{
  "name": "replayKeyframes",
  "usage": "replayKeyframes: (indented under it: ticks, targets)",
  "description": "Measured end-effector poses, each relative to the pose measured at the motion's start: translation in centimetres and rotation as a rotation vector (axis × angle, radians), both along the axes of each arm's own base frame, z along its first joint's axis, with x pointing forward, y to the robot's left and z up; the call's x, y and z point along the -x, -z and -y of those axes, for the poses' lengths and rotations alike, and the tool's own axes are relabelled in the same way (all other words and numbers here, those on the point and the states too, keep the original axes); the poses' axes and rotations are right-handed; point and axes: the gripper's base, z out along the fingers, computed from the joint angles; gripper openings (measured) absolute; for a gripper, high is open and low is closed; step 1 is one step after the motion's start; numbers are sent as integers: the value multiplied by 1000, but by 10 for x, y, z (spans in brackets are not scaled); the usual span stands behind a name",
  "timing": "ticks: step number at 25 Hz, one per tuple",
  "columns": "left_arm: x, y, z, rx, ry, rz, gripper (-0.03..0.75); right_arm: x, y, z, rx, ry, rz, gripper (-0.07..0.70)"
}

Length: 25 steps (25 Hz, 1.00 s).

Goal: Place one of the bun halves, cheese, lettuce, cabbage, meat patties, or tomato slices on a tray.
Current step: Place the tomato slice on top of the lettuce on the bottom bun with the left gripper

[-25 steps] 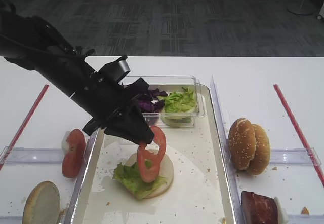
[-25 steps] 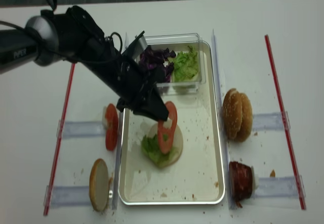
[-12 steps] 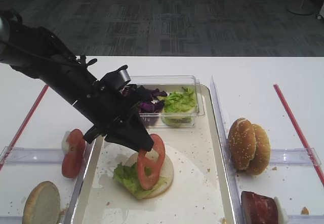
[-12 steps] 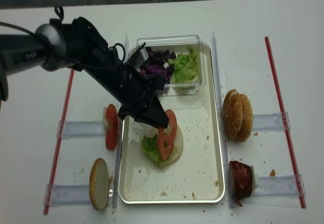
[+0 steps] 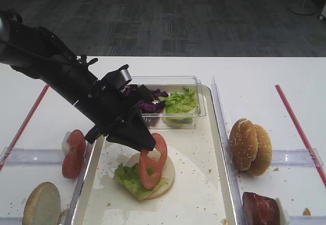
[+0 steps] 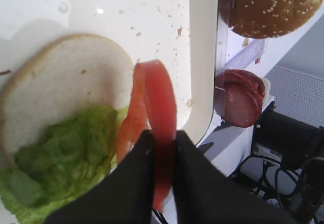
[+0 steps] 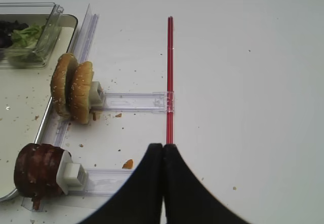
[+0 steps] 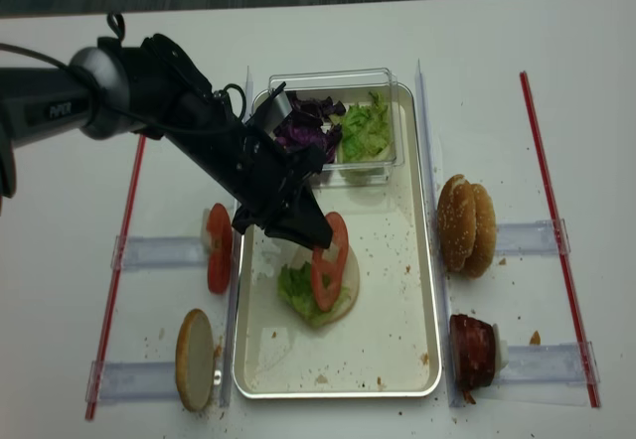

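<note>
While your left claw (image 5: pixel 146 146) pinches the tomato slice (image 5: pixel 152 161) by its upper edge, the slice hangs on edge just below it, over the lettuce (image 5: pixel 131 179) and bun (image 5: pixel 164 170) on the tray (image 5: pixel 216 133). Released now, it could tip or roll off. Your right claw (image 7: pixel 163 153) is clenched empty. The slice hides where it touches down.

The left arm reaches in from the upper left, slanting down toward the middle, its black wrist pitched steeply with cables along it. The left tool (image 5: pixel 147 146) points down and to the right, its jaws pinched together on a tomato slice (image 5: pixel 152 161). The right tool (image 7: pixel 162 155) slants downward above the counter (image 7: pixel 243 82), its dark fingers pressed together with nothing between them.
</note>
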Motion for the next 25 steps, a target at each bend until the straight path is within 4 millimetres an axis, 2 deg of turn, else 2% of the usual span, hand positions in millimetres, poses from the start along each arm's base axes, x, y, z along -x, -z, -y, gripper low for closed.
replayKeyframes:
  ticks: [25]
  targets:
    - [1,2,-1,-13,10,2,52,0,0,0,2,-1,0,36]
